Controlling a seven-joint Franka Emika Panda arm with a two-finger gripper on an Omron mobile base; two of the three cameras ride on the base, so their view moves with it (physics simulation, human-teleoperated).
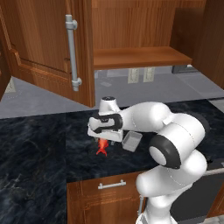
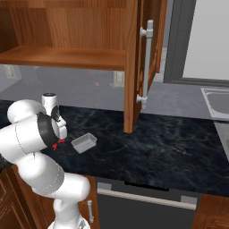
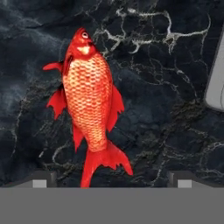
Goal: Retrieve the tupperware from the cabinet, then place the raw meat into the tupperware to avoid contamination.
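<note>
Hand view: the raw meat, rendered as a bright orange-red scaled fish with fins and a forked tail, is seen lying flat on the black, white-veined marble counter, its head toward twelve o'clock and its tail toward six o'clock. The two dark fingertips of the two-finger gripper are seen at the bottom, spread fully apart with nothing between them; the tail is framed between them, which suggests the hand is being lined up over the fish for a grasp along its narrow axis. At three o'clock a pale rounded edge of the small shallow grey-white translucent plastic tupperware is visible, resting on the counter apart from the fish.

From the left base camera, the tupperware is seen set down on the counter just beside the fish, at about its three o'clock, presumably so that only a short carry is needed. The large reddish-brown wooden cabinet is left with its doors open and its shelf bare, so the retrieval is judged done. From the right base camera the container is seen upright and unlidded, ready to receive.

No brand, label or legible writing is visible anywhere.
</note>
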